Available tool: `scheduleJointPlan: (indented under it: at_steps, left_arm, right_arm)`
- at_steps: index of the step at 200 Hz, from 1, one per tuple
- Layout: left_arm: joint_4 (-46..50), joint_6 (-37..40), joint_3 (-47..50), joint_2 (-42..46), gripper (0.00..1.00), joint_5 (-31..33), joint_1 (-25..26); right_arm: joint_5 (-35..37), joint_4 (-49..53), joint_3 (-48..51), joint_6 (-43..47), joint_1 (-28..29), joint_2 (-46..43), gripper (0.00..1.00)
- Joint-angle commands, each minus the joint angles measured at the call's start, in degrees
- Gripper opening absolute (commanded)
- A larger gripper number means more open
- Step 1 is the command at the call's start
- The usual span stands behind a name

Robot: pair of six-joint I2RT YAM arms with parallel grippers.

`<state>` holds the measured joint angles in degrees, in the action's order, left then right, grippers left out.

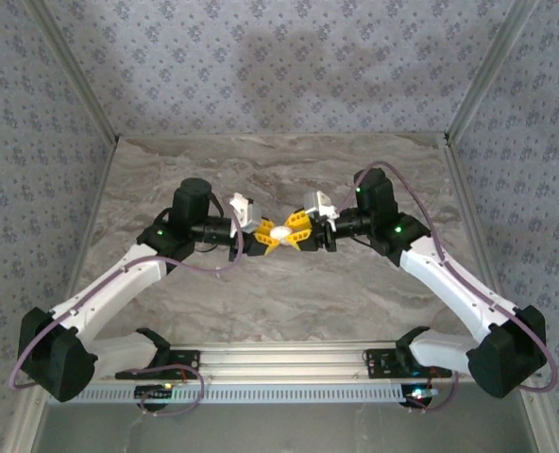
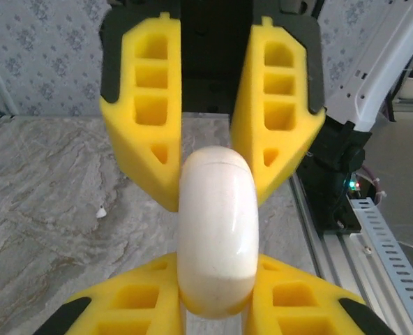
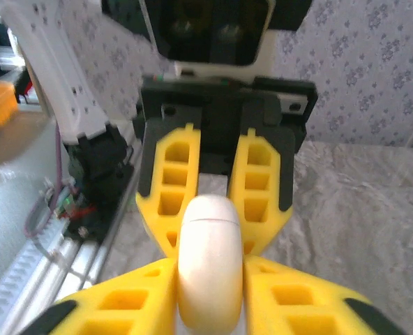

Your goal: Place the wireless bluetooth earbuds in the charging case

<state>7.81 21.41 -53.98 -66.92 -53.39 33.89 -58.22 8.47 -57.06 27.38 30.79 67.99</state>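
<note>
The charging case (image 1: 279,231), a smooth white oval with its lid seam closed, hangs above the middle of the table between both grippers. My left gripper (image 1: 267,237) comes in from the left, shut on the case (image 2: 217,230) at its near end (image 2: 215,283). My right gripper (image 1: 295,234) faces it from the right. Its yellow fingers (image 3: 158,293) lie against both sides of the case (image 3: 208,265). A tiny whitish speck, one of the earbuds (image 2: 100,212), lies on the marble below and to the left of the case.
The marble table (image 1: 279,311) has patterned walls behind and on both sides. An aluminium rail (image 1: 289,363) with the arm bases runs along the near edge. The two arms meet tip to tip at the centre.
</note>
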Motion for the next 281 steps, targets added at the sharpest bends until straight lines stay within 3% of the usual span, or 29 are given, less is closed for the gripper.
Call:
scheduleJointPlan:
  at_steps: [1,28,45,86,149,170,211,281]
  left_arm:
    - [15.2,10.0,-6.0,0.8,0.21,7.5,0.9]
    - [32.2,18.4,-12.8,-2.6,0.21,18.3,3.1]
    - [37.1,20.0,-15.6,-4.5,0.21,21.9,4.0]
    - [36.9,20.3,-16.6,-5.2,0.20,22.8,5.2]
    - [36.5,19.1,-16.7,-4.9,0.20,22.8,5.3]
    - [36.3,18.9,-16.7,-4.8,0.20,22.6,5.4]
    - [34.5,17.7,-15.8,-3.7,0.21,22.5,5.4]
    - [26.6,14.2,-11.7,-0.1,0.24,18.3,4.0]
  right_arm:
    - [5.5,10.4,-2.8,6.5,0.3,-1.4,0.37]
    - [13.8,15.6,-5.0,10.4,1.5,-2.0,0.43]
    - [16.3,16.5,-6.6,11.3,3.4,-1.0,0.45]
    - [16.1,17.6,-9.2,13.2,6.6,3.3,0.49]
    - [9.6,18.3,-10.8,12.5,7.8,8.3,0.49]
    - [9.1,18.9,-12.8,12.5,7.9,9.4,0.43]
    - [9.9,20.7,-13.5,13.3,7.6,9.3,0.17]
    - [7.0,15.5,-8.3,9.6,4.3,4.2,0.09]
